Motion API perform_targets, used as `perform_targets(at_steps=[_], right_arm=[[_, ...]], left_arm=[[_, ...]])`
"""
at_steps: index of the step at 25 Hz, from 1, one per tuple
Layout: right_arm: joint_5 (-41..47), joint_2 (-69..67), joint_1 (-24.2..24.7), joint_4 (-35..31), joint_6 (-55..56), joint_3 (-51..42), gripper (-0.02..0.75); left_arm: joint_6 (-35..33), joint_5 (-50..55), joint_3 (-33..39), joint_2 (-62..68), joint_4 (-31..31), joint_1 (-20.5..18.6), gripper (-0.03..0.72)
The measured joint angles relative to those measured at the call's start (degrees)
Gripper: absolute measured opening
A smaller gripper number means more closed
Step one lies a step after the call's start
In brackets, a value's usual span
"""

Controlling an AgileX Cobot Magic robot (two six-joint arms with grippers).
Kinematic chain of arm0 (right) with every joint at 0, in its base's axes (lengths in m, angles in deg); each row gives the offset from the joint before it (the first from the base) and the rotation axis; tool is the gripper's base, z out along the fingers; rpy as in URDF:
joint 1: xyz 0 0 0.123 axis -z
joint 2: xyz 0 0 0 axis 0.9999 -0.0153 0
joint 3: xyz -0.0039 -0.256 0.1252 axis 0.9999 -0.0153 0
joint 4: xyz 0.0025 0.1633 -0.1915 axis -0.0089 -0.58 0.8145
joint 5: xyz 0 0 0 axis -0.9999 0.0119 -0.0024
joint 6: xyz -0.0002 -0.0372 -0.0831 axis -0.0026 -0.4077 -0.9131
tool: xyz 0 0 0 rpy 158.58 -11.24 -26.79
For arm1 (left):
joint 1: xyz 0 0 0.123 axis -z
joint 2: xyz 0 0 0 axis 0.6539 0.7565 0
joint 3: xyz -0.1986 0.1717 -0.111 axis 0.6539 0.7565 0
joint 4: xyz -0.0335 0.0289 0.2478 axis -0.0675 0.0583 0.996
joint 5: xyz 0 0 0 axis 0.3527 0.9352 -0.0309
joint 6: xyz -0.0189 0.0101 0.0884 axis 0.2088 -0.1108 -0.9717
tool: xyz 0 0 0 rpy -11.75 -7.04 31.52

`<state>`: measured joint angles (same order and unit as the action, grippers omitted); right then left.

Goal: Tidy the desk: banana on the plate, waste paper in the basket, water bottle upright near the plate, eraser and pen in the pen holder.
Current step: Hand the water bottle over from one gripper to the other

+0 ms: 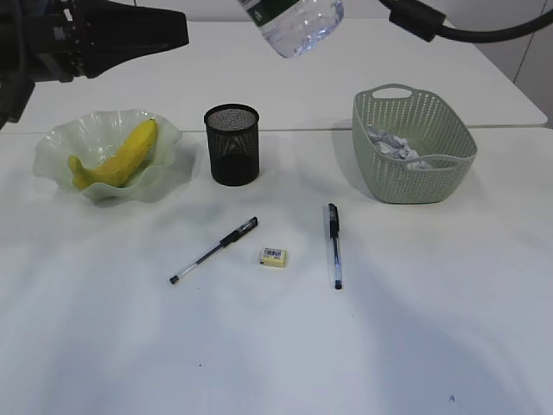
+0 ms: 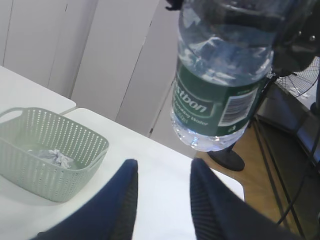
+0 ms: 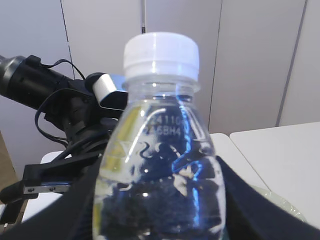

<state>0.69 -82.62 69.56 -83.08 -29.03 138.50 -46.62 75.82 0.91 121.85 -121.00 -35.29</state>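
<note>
Exterior view: the water bottle (image 1: pixel 294 22) hangs high above the tabletop (image 1: pixel 276 346), nearer the camera than the pen holder (image 1: pixel 232 144); the plate (image 1: pixel 52 156) with the banana (image 1: pixel 121 156) sits left. Left wrist view: my left claw (image 2: pixel 162 197) is part open, empty, below the bottle's base. Right wrist view: my right claw (image 3: pixel 160 210) clamps the bottle body, cap up. Judged smooth, water-heavy, thin-walled: grip mid-body, firmly
</note>
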Motion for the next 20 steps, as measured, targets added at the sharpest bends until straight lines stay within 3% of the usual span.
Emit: perform_targets(at_steps=[7,20], right_arm=[[-0.9,0.0,-1.2,-0.2,-0.8,0.0,0.38],[-4.7,0.0,-3.0,-0.8,-2.9,0.0,0.38]], left_arm=[[0.0,0.0,0.0,0.0,0.0,0.0,0.253],[0.6,0.0,0.0,-1.1,0.0,0.0,0.437]])
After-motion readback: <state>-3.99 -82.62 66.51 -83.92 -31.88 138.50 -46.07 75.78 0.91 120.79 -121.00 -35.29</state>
